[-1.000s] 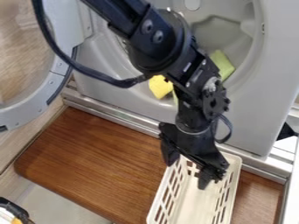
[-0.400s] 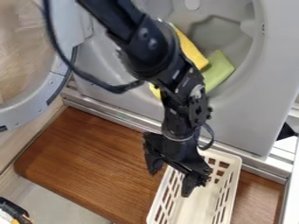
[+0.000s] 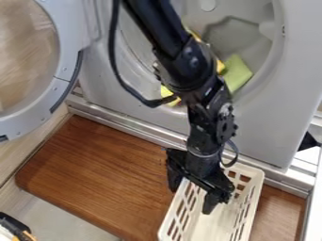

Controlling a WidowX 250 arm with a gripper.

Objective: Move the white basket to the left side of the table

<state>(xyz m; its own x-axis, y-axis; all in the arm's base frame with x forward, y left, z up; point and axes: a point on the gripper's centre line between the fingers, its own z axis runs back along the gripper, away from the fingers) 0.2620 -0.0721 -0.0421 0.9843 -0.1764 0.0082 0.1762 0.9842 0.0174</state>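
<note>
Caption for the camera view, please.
Open black hand straddling one side of a white basket on a brown board.

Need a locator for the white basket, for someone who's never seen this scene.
In front of the gray machine with its round door open lies a brown wooden board. The basket is on its right part, under the black gripper. Unlike the plain board, it's white, with slotted walls.

One basket [image 3: 220, 226], one bench [image 3: 94, 174], one machine [image 3: 264, 127], one round door [image 3: 25, 52] and one green cloth [image 3: 237, 73] are seen; the yellow pieces [image 3: 167, 92] cannot be counted.
</note>
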